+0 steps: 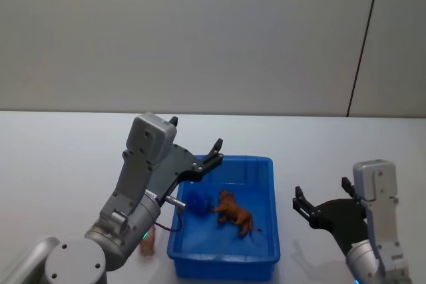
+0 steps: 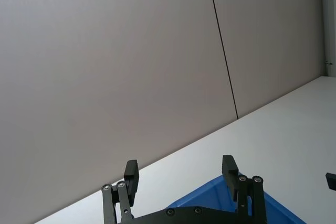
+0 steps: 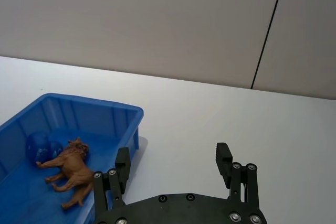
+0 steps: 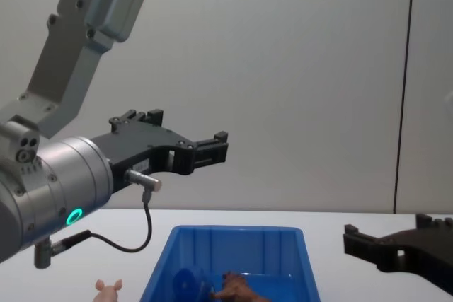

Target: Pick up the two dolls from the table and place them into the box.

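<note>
Near edge of the flat white tabletop (image 1: 53, 151) first: small pale pink pig-like toy (image 1: 147, 241) is on the table just beside the near-left corner of the bright blue ribbed plastic bin (image 1: 223, 259). It's outside the bin, partly behind the L arm (image 1: 133, 197). R gripper (image 1: 322, 188) hangs over the table off the bin's right wall, claw spread wide, nothing in it. Inside the bin, the brown four-legged lion-like toy (image 1: 234, 212) is on the floor approx mid-bin. Its head points toward the far wall, right against a dark blue round thing (image 1: 198, 202). Farther back, L gripper (image 2: 179, 164) is high in the air over the bin's far-left corner, claw wide apart, empty too.
</note>
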